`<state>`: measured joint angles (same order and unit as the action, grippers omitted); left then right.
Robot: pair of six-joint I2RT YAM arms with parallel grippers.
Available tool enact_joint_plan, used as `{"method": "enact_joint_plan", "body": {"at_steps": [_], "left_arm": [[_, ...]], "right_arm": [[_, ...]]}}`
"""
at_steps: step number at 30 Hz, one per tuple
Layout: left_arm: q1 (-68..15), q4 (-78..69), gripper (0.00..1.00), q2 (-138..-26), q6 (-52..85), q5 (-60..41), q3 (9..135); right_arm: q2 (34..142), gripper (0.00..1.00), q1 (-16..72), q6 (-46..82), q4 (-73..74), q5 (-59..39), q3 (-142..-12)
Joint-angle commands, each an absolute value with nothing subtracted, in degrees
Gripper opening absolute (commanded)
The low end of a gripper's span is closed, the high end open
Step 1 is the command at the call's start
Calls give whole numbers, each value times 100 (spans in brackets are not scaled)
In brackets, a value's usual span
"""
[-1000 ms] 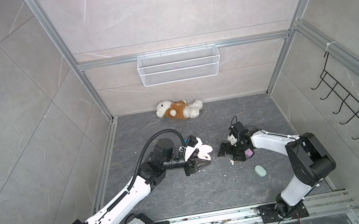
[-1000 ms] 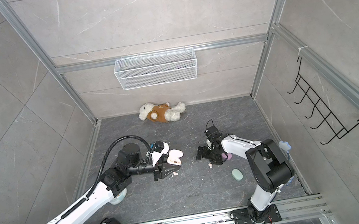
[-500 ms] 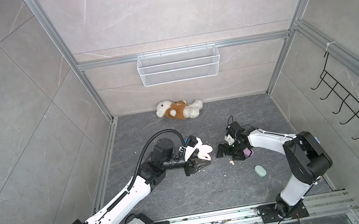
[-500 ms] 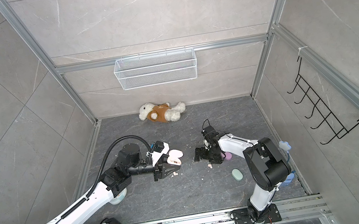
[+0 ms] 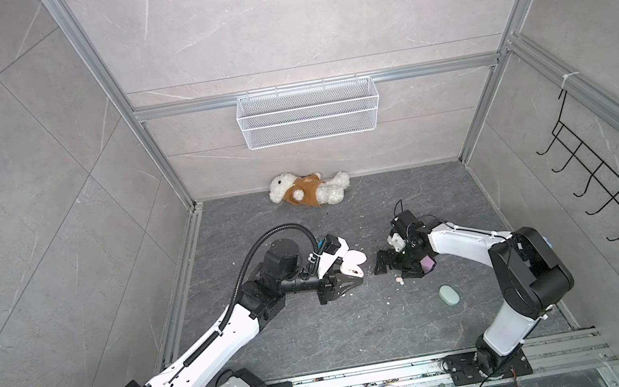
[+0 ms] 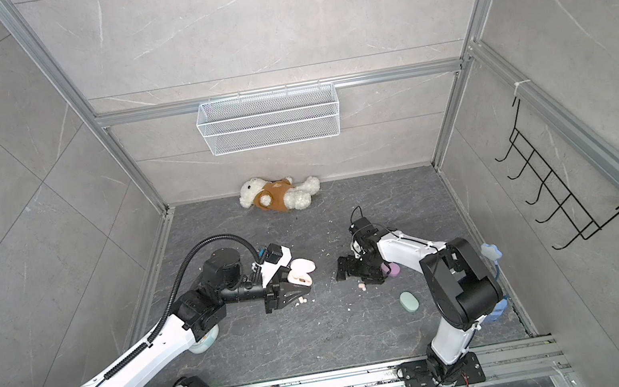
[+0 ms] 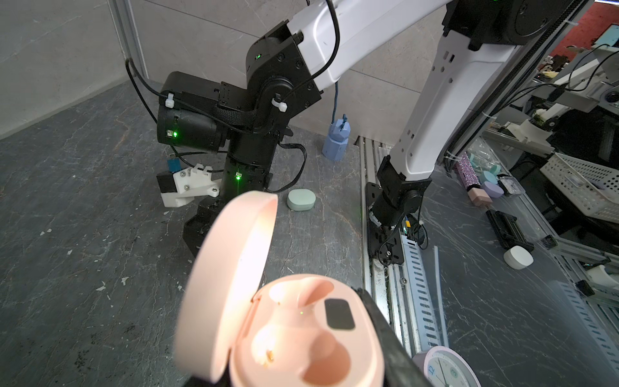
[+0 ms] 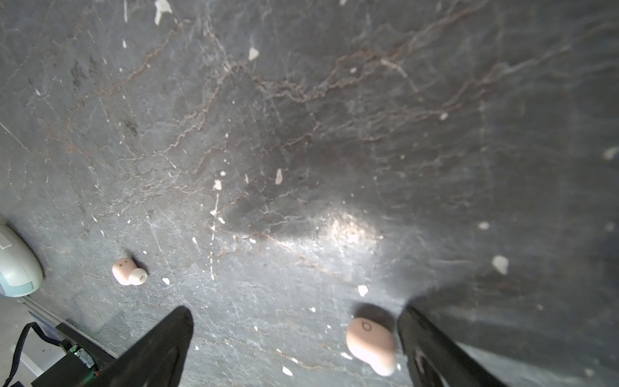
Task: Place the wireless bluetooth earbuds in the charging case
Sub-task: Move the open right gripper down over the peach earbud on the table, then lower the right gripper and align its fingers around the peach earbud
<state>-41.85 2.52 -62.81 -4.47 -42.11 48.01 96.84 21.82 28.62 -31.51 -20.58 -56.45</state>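
Across from the open pink case [image 5: 353, 266], on the side toward the right arm, one pink earbud [image 8: 370, 345] lies loose on the dark floor [image 8: 301, 134]. The right gripper [image 8: 294, 311] hangs low over it with its jaws spread wide. The earbud sits between the two fingers [image 8: 432, 348], close against one of them, and nothing is gripped. A second pink earbud [image 8: 129, 271] lies on the floor much nearer the pink case.

The left gripper [image 5: 341, 284] is clamped on the base of the pink case and presents it with the lid hinged back. The left wrist view shows both seats in the base empty. A closed green case [image 5: 449, 295] rests farther from the pink case than the first earbud does. A purple case [image 6: 391, 270] lies farther from the pink case than that earbud, partly hidden under the right wrist.

Step in hand, as judged: pick-up of the first earbud; no insertion has been made.

Next move, requirements:
1. Shift the right gripper so the earbud is centred between the fingers.
2. Lower until the fingertips reach the floor, then close gently; the earbud is small, smooth and rounded, and will likely roll or squirt out of an off-centre pinch.
3. Carry it to the pink case and turn it so its tip matches the seat.
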Motion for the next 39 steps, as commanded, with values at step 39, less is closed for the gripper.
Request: {"method": "enact_joint_plan", "body": {"at_steps": [39], "left_arm": [[-4170, 236, 22, -6064, -415, -4242, 4841]], "right_arm": [[8902, 96, 2696, 2778, -4071, -2371, -5708]]}}
